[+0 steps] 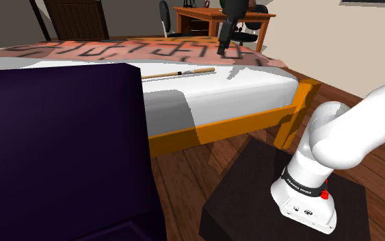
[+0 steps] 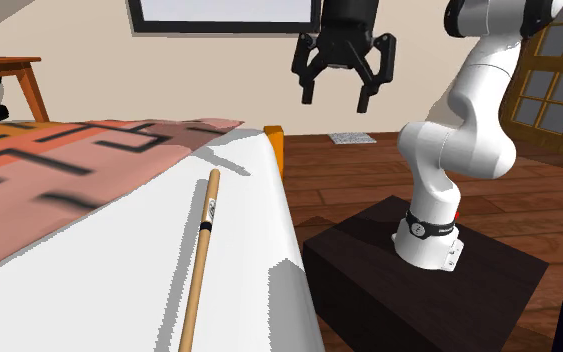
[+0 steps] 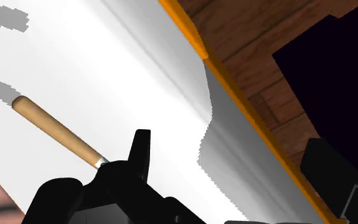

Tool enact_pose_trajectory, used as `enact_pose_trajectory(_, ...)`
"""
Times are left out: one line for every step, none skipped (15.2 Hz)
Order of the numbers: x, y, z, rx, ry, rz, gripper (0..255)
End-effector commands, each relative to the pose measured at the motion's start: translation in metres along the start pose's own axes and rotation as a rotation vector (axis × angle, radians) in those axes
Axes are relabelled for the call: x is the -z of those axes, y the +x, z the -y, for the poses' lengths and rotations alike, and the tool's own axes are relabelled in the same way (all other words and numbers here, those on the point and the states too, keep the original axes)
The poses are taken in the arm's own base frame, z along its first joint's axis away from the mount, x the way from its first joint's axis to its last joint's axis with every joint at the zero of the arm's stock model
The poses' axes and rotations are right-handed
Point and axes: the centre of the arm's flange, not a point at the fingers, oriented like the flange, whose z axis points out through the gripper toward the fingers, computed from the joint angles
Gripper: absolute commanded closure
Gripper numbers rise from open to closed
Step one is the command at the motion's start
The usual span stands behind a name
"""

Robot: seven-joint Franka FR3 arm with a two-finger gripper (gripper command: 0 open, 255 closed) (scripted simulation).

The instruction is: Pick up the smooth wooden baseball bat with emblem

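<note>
A: Why are the jaws spread, holding nothing?
B: They hang high over the bed; the bat lies flat on its white sheet, well below them. Open suits a descent to straddle the shaft, I'd judge.

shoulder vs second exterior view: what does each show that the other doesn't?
Shoulder: a big dark purple box in the foreground. Second exterior: a latticed window and a wall frame. Both: the bat lying on the white bed, the patterned blanket, the arm on its dark stand, and the open pincer raised clear of the bat.
</note>
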Motion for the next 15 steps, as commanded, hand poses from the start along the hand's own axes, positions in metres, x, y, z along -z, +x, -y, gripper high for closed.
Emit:
enact_pose_trajectory(-0.014,0.022,-0.015,0.084,0.005,0.016,0)
enact_pose_trajectory(-0.02,0.033,-0.022,0.123,0.007,0.023,0)
enact_pose_trajectory(-0.027,0.044,-0.028,0.162,0.01,0.031,0)
enact_pose_trajectory(-0.033,0.055,-0.034,0.201,0.013,0.039,0)
enact_pose_trajectory(-0.04,0.067,-0.039,0.24,0.015,0.046,0)
enact_pose_trajectory(-0.047,0.078,-0.044,0.28,0.018,0.054,0)
enact_pose_trajectory(-0.054,0.09,-0.048,0.319,0.021,0.061,0)
enact_pose_trajectory(-0.061,0.102,-0.052,0.358,0.023,0.069,0)
enact_pose_trajectory(-0.068,0.114,-0.055,0.397,0.026,0.077,0)
enact_pose_trajectory(-0.075,0.126,-0.058,0.437,0.029,0.084,0)
enact_pose_trajectory(-0.083,0.138,-0.06,0.476,0.031,0.092,0)
enact_pose_trajectory(-0.09,0.15,-0.062,0.515,0.034,0.099,0)
enact_pose_trajectory(-0.098,0.162,-0.063,0.554,0.036,0.107,0)
enact_pose_trajectory(-0.105,0.174,-0.064,0.594,0.039,0.115,0)
enact_pose_trajectory(-0.113,0.186,-0.065,0.633,0.042,0.122,0)
